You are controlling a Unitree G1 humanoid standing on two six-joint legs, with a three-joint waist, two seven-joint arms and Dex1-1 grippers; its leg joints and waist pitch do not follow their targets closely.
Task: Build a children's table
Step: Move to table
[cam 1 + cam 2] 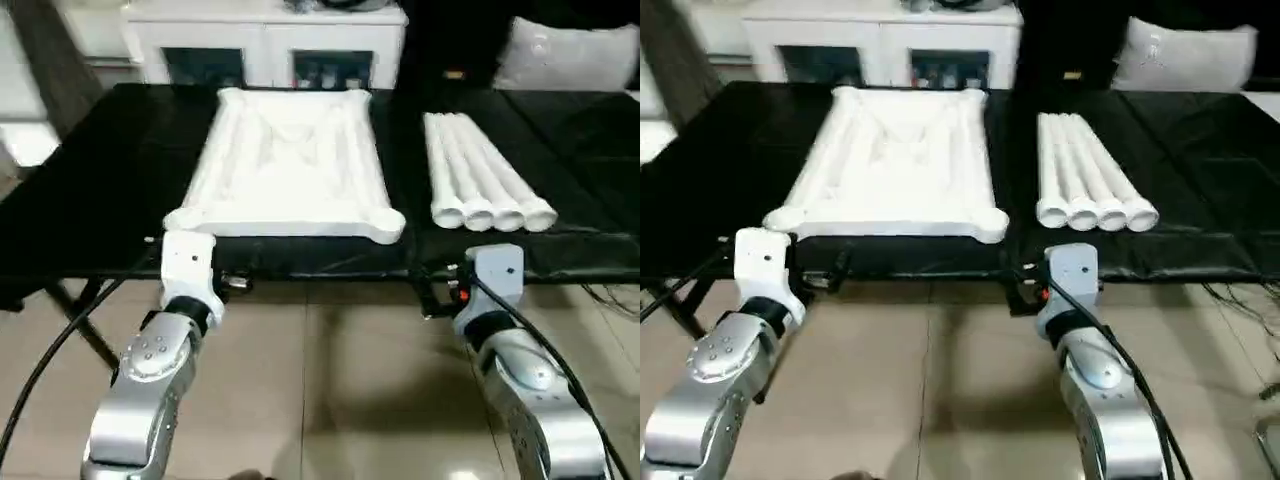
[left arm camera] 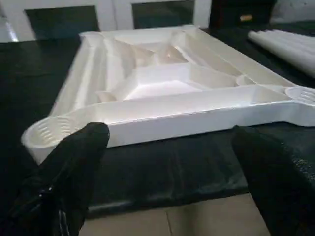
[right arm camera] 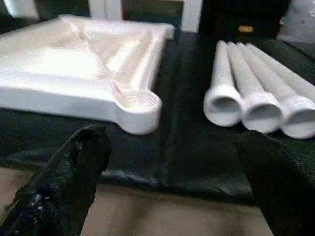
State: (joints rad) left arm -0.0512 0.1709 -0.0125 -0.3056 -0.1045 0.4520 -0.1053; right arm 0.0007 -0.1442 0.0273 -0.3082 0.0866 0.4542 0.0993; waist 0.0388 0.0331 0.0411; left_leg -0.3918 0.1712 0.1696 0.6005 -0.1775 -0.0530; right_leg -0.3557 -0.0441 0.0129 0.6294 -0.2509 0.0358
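A black work surface (image 1: 110,200) spanned the scene, its near edge just ahead of both wrists. On it the white table top (image 1: 290,165) lay upside down, ribbed underside up, left of centre, its near corner sockets close to that edge. Four white legs (image 1: 480,170) lay side by side and touching, well to the right of the top, open ends toward the robot, bare black surface between them and the top. The left gripper (image 2: 167,162) hung just off the near edge, facing the top's near rim, fingers spread wide and empty. The right gripper (image 3: 172,167) hung likewise, spread and empty, facing the gap between top and legs.
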